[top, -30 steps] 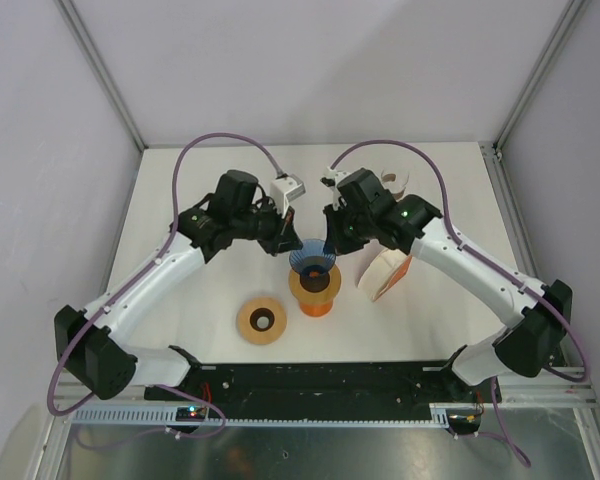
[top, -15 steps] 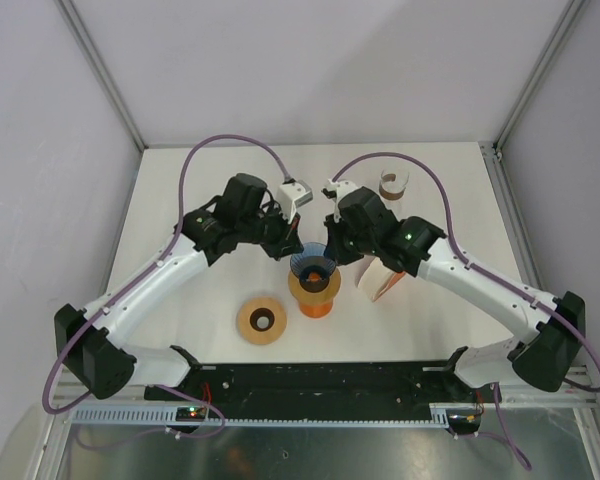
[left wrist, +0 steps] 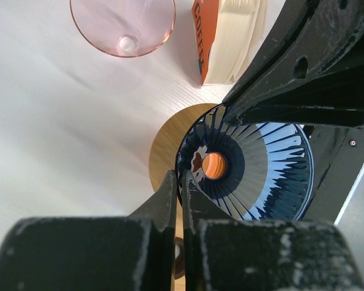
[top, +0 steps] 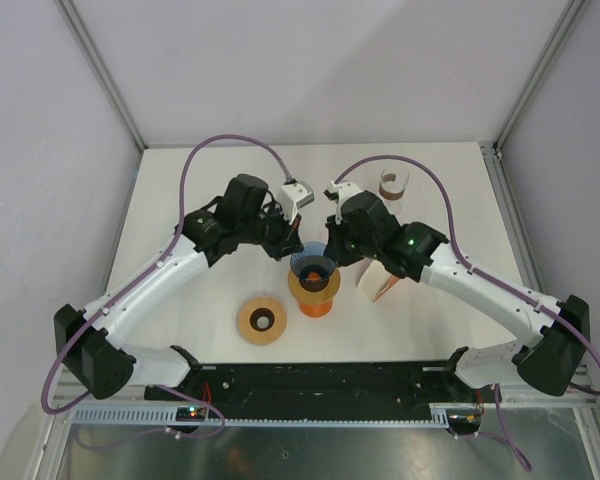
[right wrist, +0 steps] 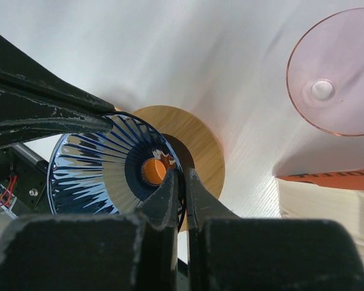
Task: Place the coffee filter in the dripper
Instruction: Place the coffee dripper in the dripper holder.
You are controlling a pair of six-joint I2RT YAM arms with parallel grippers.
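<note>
Nearest my side a spare wooden ring (top: pixel 262 320) lies on the table (top: pixel 180 180), and it has no part in this. Just beyond it the blue ribbed dripper (top: pixel 313 265) sits mouth-up on its round wooden stand (left wrist: pixel 165 140), and both arms are on it. The left gripper (left wrist: pixel 181 185) is pinched shut on the rim from the left. The right gripper (right wrist: pixel 182 182) is pinched shut on the opposite edge, so neither hand is free. No paper is in the cone; I can see straight down to the orange hole at its bottom. What matters is the filter pack (top: pixel 383 276), which stands on edge just to the right of the dripper. It is right beside the right arm and across the dripper from the left, so I judge the right arm should let go and fetch. The pack shows cream paper edges against an orange printed band. Farthest back on the right stands a pink glass cone (right wrist: pixel 340 79), apart from the rest.
</note>
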